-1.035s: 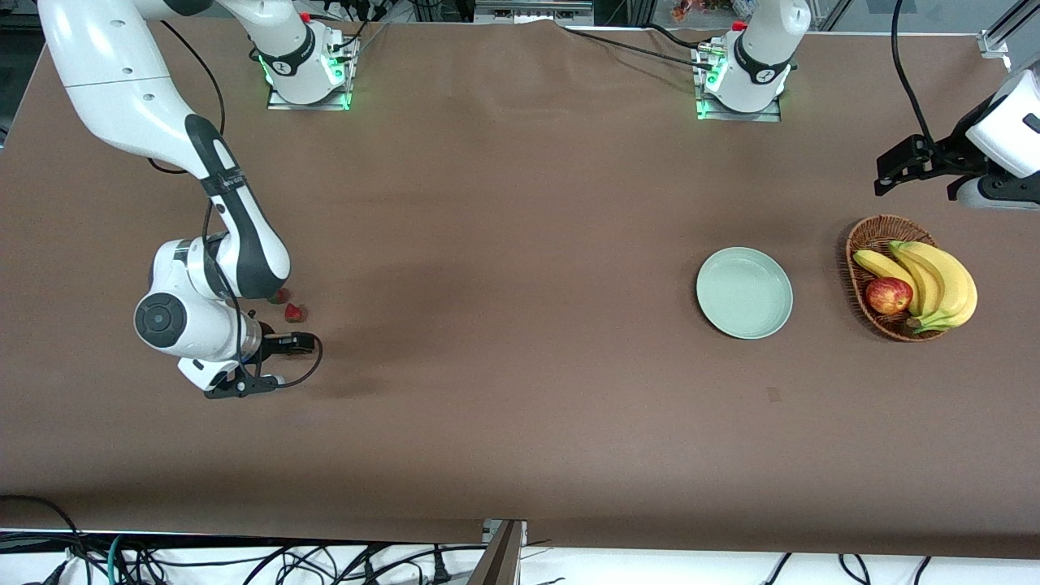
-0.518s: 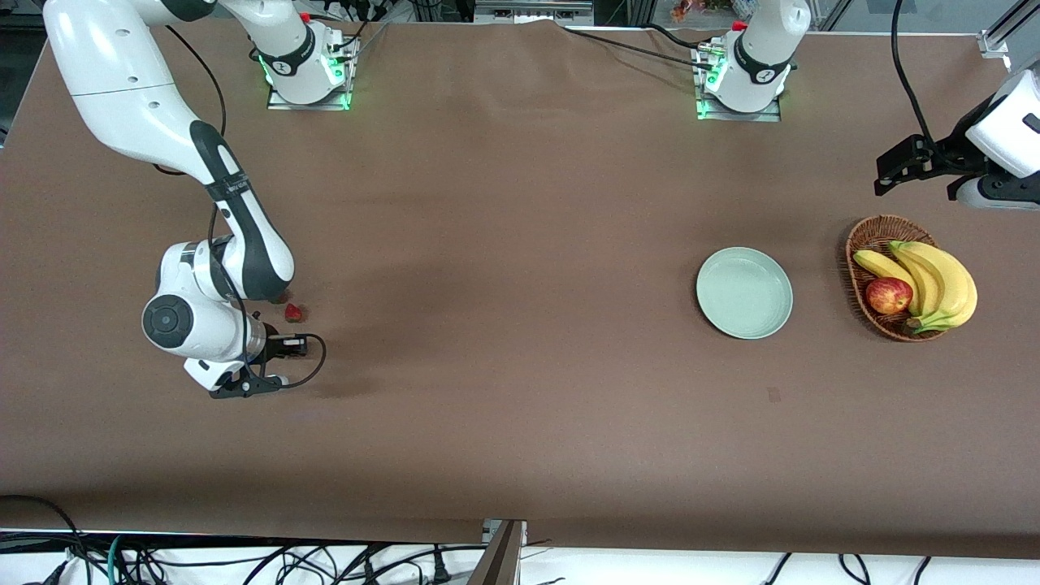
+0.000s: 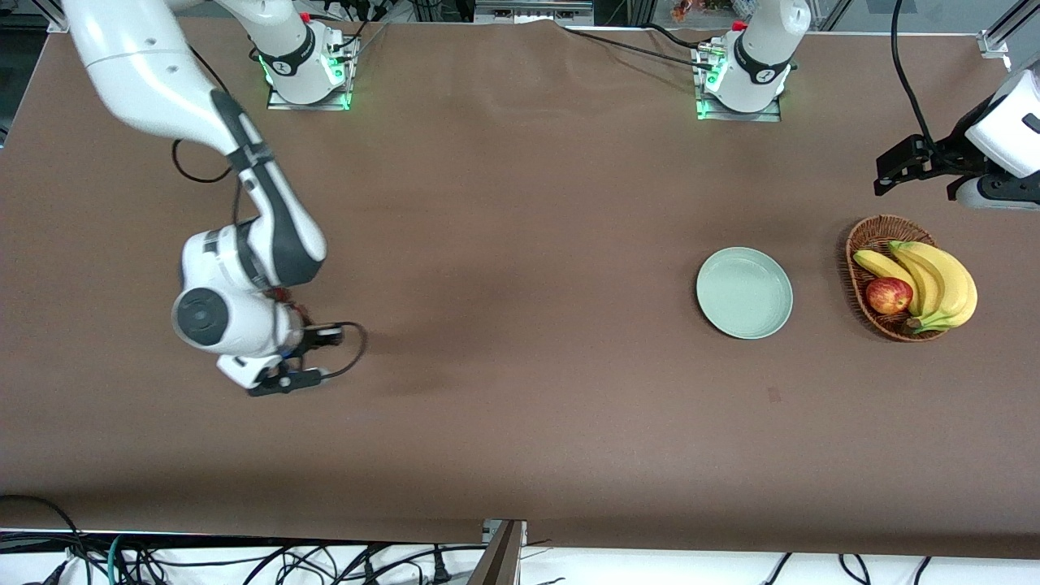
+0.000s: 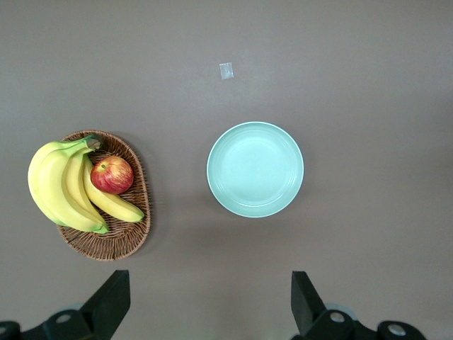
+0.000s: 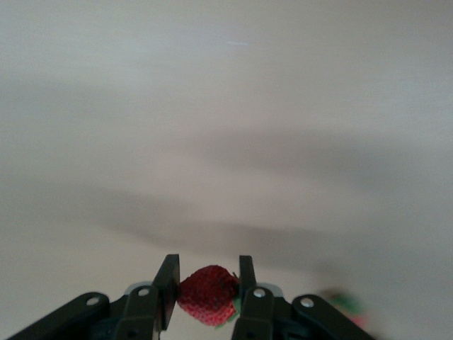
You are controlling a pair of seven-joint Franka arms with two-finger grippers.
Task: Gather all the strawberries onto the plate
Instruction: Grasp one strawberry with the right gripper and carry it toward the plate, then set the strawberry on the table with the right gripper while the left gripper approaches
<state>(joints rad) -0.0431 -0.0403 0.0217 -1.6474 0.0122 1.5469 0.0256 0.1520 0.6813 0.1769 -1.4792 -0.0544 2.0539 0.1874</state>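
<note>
No readable text anywhere on my feeds.

I can make out small dark marks on the collars of the two arm bases (image 3: 305,61) and a faint band mark on the right arm's forearm (image 3: 248,154), but neither is legible to me as letters or numbers. A small pale tag (image 4: 226,71) lies on the table (image 3: 520,325), and it reads blank from the left wrist view.
</note>
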